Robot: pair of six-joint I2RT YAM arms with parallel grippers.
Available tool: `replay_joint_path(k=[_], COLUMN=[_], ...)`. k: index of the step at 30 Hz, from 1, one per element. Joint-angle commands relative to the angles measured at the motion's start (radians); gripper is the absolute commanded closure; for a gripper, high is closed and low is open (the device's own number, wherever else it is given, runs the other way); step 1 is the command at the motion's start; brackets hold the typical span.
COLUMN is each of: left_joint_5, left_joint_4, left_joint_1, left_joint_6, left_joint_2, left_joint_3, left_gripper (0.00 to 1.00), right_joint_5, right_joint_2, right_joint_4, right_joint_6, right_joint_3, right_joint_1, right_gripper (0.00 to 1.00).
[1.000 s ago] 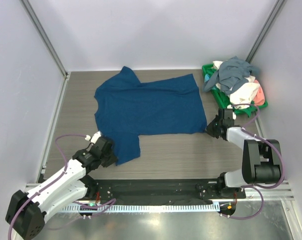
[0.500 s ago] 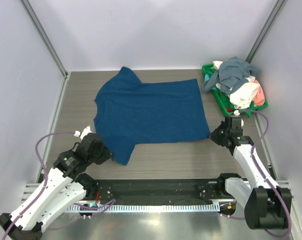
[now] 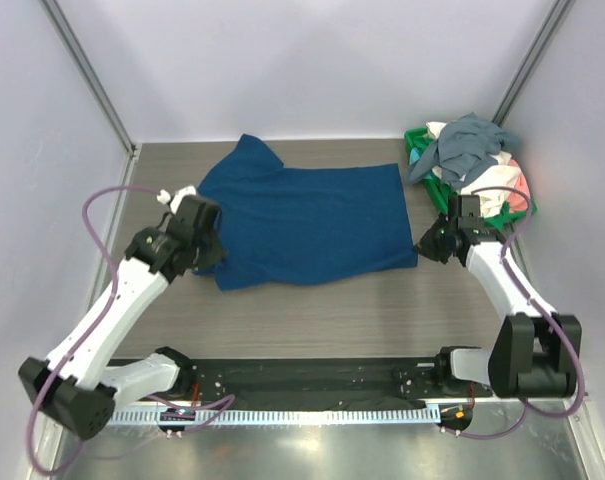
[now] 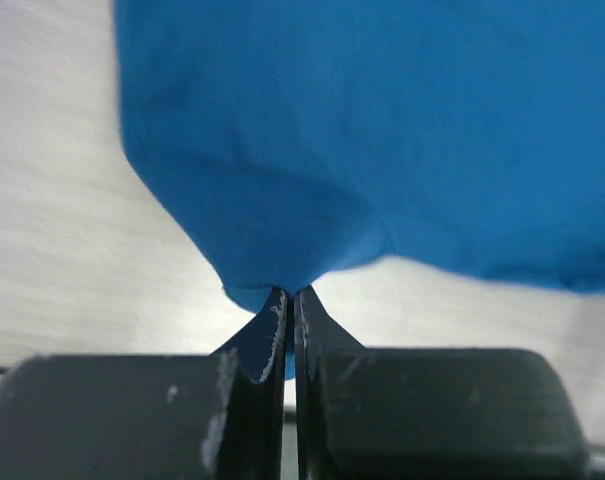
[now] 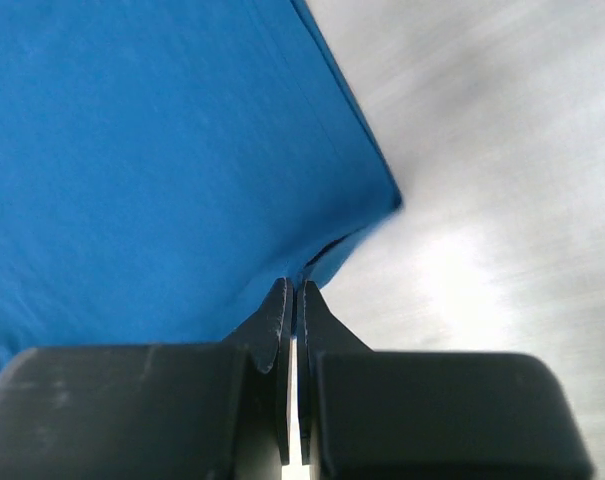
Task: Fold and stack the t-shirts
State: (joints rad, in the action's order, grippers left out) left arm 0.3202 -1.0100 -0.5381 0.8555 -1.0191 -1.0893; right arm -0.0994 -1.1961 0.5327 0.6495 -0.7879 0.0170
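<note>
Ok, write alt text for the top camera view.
A blue shirt lies on a wooden table, its near edge pinched at both ends: the left gripper is shut on the left end and the right gripper on the right corner. At the far right, a green basket holds a pile of other shirts.

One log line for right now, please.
step: folding blue shirt | left fingers: shut on its edge | right fingers: shut on its edge | other shirts: heaped in green basket
</note>
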Motion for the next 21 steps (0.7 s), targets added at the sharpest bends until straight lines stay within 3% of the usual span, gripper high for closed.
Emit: replay_joint_path(k=[1,7,21], left_joint_5=[-0.015,-0.113,-0.136], left_joint_4=[0.073,0.139,0.113], left_joint_1=[0.139,0.283,0.368], left_joint_6=[-0.194,-0.294,-0.424], left_joint_2=[-0.12,-0.398,-0.907], left_joint_3=[-0.119,-0.297,-0.765], left_gripper=[1.0,1.0,1.0], right_joint_5=[-0.006,0.0,0.018], right_joint_2=[-0.092,-0.322,-0.672], right_joint_4=[-0.063,-0.102,-0.119], right_joint_6=[-0.017,-0.011,0.048], right_joint_3=[-0.106,-0.263,-0.551], right_joint_1=[-0.002,-0.002,0.003], right_gripper=[0.99,0.99,0.99])
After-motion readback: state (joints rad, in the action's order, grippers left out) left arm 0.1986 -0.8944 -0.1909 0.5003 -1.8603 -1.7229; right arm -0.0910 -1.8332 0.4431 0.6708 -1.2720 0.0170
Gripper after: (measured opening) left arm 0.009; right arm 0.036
